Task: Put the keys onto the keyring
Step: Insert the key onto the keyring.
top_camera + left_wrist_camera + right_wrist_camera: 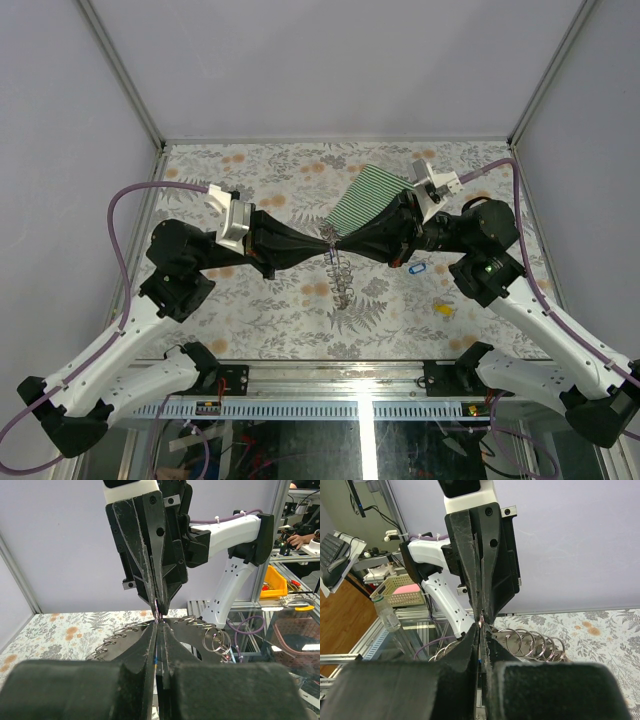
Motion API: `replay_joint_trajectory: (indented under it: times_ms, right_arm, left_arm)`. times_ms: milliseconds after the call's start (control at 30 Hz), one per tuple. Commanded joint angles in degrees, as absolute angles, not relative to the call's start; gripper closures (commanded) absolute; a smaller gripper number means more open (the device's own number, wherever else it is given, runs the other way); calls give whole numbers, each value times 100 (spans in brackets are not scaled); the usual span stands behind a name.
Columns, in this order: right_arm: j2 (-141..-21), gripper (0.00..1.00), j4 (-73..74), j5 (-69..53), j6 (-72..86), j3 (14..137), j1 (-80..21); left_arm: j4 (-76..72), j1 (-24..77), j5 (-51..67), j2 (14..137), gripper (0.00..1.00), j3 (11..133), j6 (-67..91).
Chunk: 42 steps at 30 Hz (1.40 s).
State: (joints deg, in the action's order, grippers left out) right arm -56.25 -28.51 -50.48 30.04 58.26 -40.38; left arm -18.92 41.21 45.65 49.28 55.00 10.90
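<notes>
The keyring (343, 282), a silvery chain of wire loops, hangs from the spot where both grippers meet tip to tip above the table. My left gripper (322, 243) is shut, and in the left wrist view (159, 623) loops of the keyring (114, 639) spread to both sides of its tips. My right gripper (338, 243) is shut at the same spot; the right wrist view (481, 625) shows keyring loops (532, 641) beside it. A small pinkish metal bit sits between the tips. A blue key (418, 267) tag and a small yellow item (443, 310) lie on the table, right of the grippers.
The green-and-white striped cloth (372, 195) lies at the back, partly under my right arm. The floral table cover (250, 310) spreads across the cell, with grey walls on three sides and the metal rail (330, 365) at the front.
</notes>
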Motion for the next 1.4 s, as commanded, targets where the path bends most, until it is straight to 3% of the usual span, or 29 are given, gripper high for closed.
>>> replay_joint_trajectory:
  times_ms: [0, 1367]
  right_arm:
    - [-5528, 100, -2966, -4834, 2834, 6020, -4014]
    - [-5383, 100, -3023, -4014, 2997, 5963, -4011]
  left_arm:
    - [-2344, 4179, 4625, 4861, 100, 5555, 1176]
    - [-1829, 4428, 5055, 5115, 100, 5817, 877]
